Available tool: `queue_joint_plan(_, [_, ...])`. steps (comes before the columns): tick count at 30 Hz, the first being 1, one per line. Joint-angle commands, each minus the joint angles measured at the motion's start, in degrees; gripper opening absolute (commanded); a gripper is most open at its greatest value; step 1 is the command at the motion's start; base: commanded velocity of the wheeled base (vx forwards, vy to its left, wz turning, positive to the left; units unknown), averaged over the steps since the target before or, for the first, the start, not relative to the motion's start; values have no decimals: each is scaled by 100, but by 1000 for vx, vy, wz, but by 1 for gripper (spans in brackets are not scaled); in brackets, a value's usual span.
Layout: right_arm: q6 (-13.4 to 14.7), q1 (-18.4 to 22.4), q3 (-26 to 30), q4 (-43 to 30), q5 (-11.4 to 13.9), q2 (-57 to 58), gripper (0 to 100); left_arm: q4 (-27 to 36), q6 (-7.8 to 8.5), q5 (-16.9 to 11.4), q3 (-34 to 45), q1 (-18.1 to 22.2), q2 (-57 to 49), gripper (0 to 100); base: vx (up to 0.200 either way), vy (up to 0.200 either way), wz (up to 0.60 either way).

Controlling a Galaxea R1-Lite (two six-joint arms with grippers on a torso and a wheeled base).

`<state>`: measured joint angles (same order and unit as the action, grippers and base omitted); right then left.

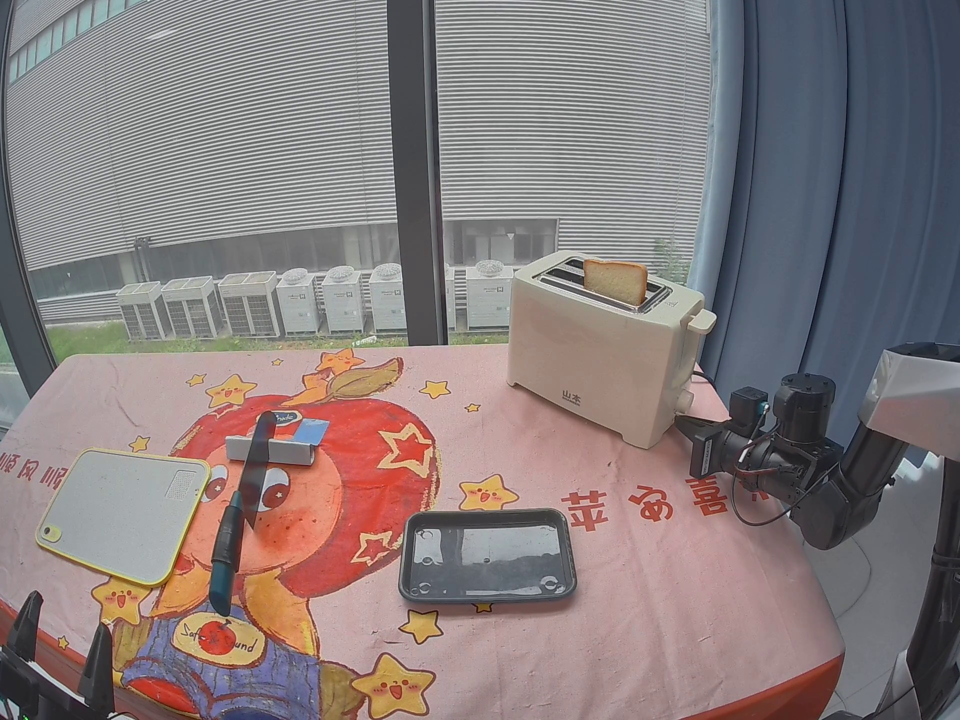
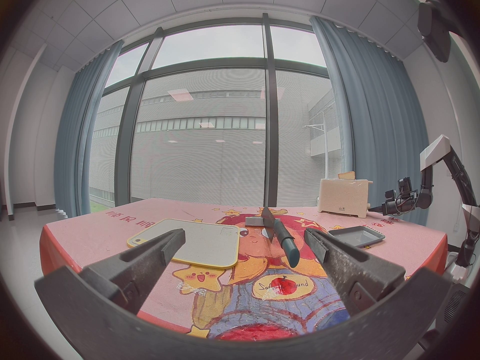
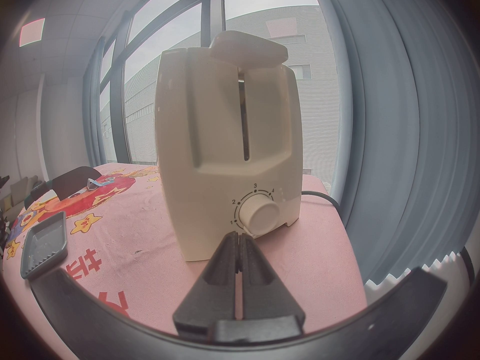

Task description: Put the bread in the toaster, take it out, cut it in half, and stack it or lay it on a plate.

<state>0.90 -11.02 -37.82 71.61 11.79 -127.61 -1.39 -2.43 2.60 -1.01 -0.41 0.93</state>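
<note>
Tabletop (image 1: 650, 572): bread (image 1: 615, 280) in toaster (image 1: 590, 362)

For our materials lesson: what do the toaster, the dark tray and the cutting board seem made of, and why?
Toaster: probably cream plastic, smooth with a soft sheen; its slot rims look metallic. Tray: likely glossy dark plastic, as it mirrors the window. Cutting board: seemingly matte pale plastic with a yellow rim.

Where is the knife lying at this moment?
In the head view the knife lies on the robot's left, between the cutting board and the black tray, its blade resting on a small holder.
</note>
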Motion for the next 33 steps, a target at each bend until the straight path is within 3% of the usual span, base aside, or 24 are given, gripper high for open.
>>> queue_joint_plan(1, [-2, -14, 2, 11, 8, -27, 0, -2, -4, 4, 84, -2, -57, 100, 0, 0, 0])
queue_joint_plan(29, [-37, -260, 442, 90, -10, 1379, 0, -2, -4, 4, 84, 6, -57, 100, 0, 0, 0])
queue_joint_plan(30, [-37, -269, 459, 90, -10, 1450, 100, -2, -4, 4, 84, -2, -57, 100, 0, 0, 0])
queue_joint_plan(33, [-29, -269, 486, 29, -10, 1669, 100, -2, -4, 4, 84, 6, -57, 100, 0, 0, 0])
